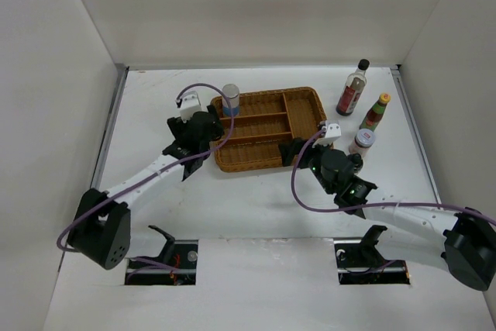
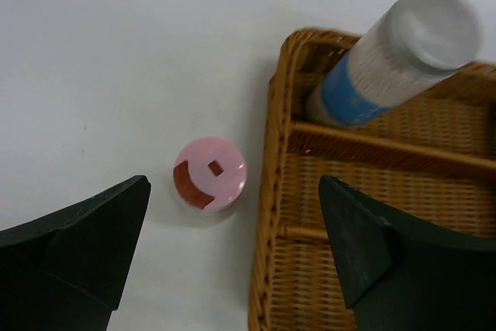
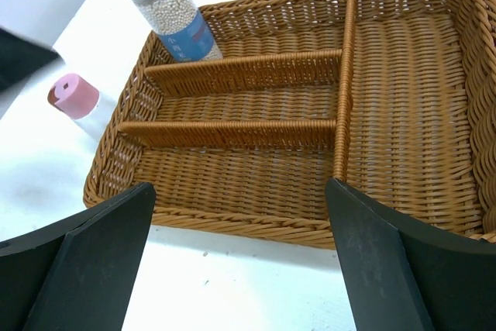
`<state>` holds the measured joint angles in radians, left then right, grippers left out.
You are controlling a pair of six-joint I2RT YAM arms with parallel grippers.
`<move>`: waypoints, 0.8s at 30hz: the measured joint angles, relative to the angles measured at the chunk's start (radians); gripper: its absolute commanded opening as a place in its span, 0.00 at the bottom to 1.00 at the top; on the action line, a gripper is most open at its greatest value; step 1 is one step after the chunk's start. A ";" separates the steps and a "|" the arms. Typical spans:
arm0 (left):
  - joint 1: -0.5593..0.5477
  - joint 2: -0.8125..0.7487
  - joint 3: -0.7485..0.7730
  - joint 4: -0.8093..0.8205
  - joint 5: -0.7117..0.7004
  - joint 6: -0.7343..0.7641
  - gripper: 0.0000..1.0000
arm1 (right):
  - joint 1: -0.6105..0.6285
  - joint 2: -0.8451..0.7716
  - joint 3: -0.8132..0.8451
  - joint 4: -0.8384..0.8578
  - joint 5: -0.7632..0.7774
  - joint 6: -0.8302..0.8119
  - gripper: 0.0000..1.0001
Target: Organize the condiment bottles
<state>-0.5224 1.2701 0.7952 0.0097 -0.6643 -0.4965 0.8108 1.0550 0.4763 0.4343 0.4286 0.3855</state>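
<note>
A silver-lidded jar (image 1: pixel 231 101) with white beads and a blue label stands in the back-left compartment of the wicker tray (image 1: pixel 267 167). My left gripper (image 1: pixel 208 125) hovers open at the tray's left rim (image 2: pixel 271 191). Below it, a pink-capped bottle (image 2: pixel 209 174) stands on the table just outside the tray, with the jar (image 2: pixel 395 60) beyond. My right gripper (image 1: pixel 299 151) is open at the tray's front edge (image 3: pixel 245 223), with nothing between its fingers. It faces the jar (image 3: pixel 170 13) and the pink-capped bottle (image 3: pixel 74 96). A dark-sauce bottle (image 1: pixel 353 88), a yellow-capped bottle (image 1: pixel 375 112) and a short silver-lidded jar (image 1: pixel 361 141) stand right of the tray.
White walls enclose the table on the left, back and right. The tray's other compartments hold nothing. The three bottles on the right stand close behind my right arm's wrist.
</note>
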 measured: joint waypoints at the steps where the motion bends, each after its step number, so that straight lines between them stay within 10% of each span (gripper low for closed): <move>1: 0.008 0.025 -0.013 -0.001 0.004 -0.008 0.88 | 0.000 0.000 0.000 0.000 0.000 0.000 0.98; 11: 0.076 0.174 -0.024 0.054 0.020 -0.051 0.81 | 0.000 0.029 0.000 0.000 0.000 0.000 0.94; 18: 0.094 0.231 -0.024 0.102 0.033 -0.059 0.55 | 0.043 -0.044 -0.002 0.002 -0.005 -0.021 0.63; 24: 0.086 0.191 -0.054 0.160 0.019 -0.054 0.37 | 0.171 -0.321 -0.039 0.039 -0.049 -0.089 0.65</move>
<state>-0.4366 1.4612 0.7410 0.1699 -0.6449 -0.5503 0.9817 0.7341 0.4370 0.4736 0.3798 0.2962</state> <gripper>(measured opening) 0.471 0.636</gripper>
